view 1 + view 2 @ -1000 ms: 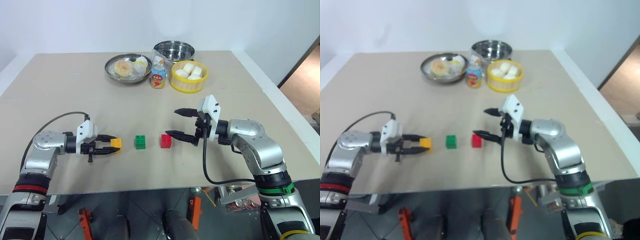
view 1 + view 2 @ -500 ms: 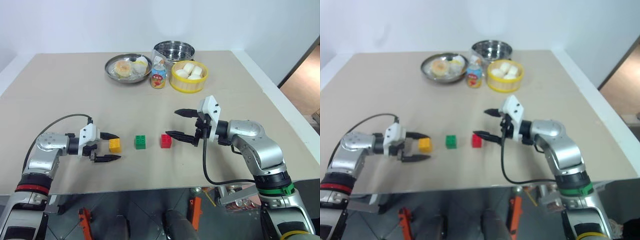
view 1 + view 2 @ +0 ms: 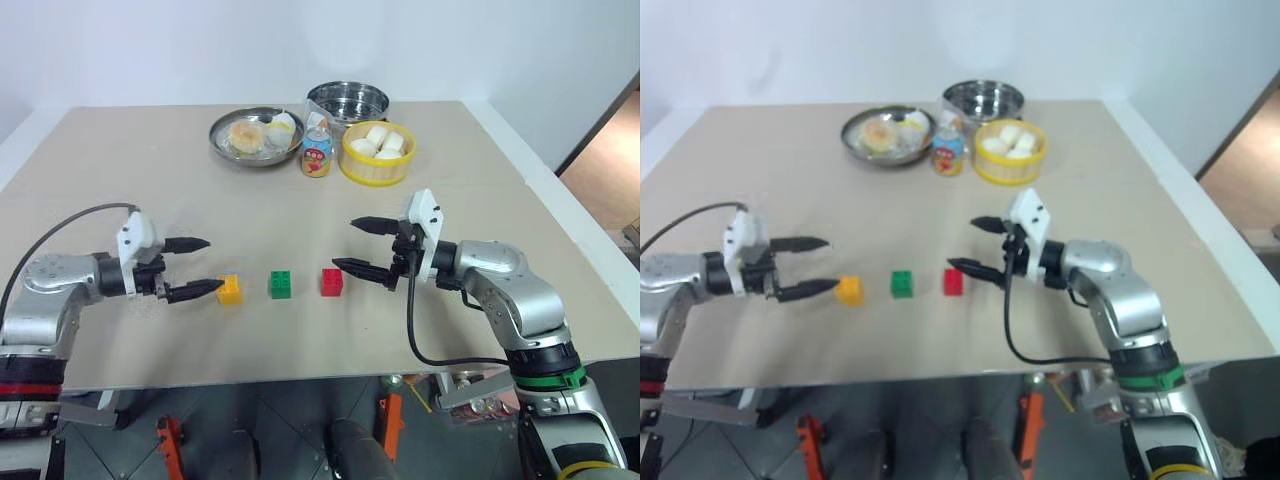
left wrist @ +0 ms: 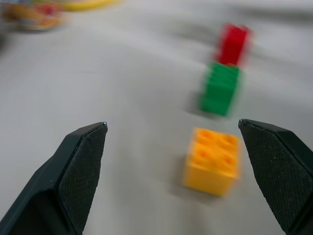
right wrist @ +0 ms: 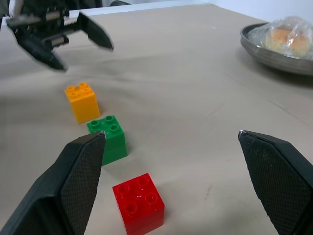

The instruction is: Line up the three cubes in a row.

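Three studded cubes stand in a row near the table's front: a yellow-orange cube point(image 3: 230, 290), a green cube point(image 3: 281, 284) and a red cube point(image 3: 332, 282). My left gripper point(image 3: 201, 267) hangs open just left of the yellow-orange cube point(image 4: 213, 160), lifted off the table, nothing between its fingers. To the right of the red cube point(image 5: 139, 202), my right gripper point(image 3: 351, 245) is open and empty, raised above the table. The right wrist view shows the row, with the green cube point(image 5: 108, 138) between the other two.
At the table's far side stand a metal bowl point(image 3: 256, 136) with wrapped buns, a steel pot point(image 3: 347, 100), a yellow bowl point(image 3: 377, 153) of white buns and a small printed can point(image 3: 317, 153). The table's right edge point(image 3: 560, 210) runs beside my right arm.
My left gripper let go of the yellow-orange cube, opened wide, then drew back to the left and rose. The cube stays on the table. The right arm kept still.
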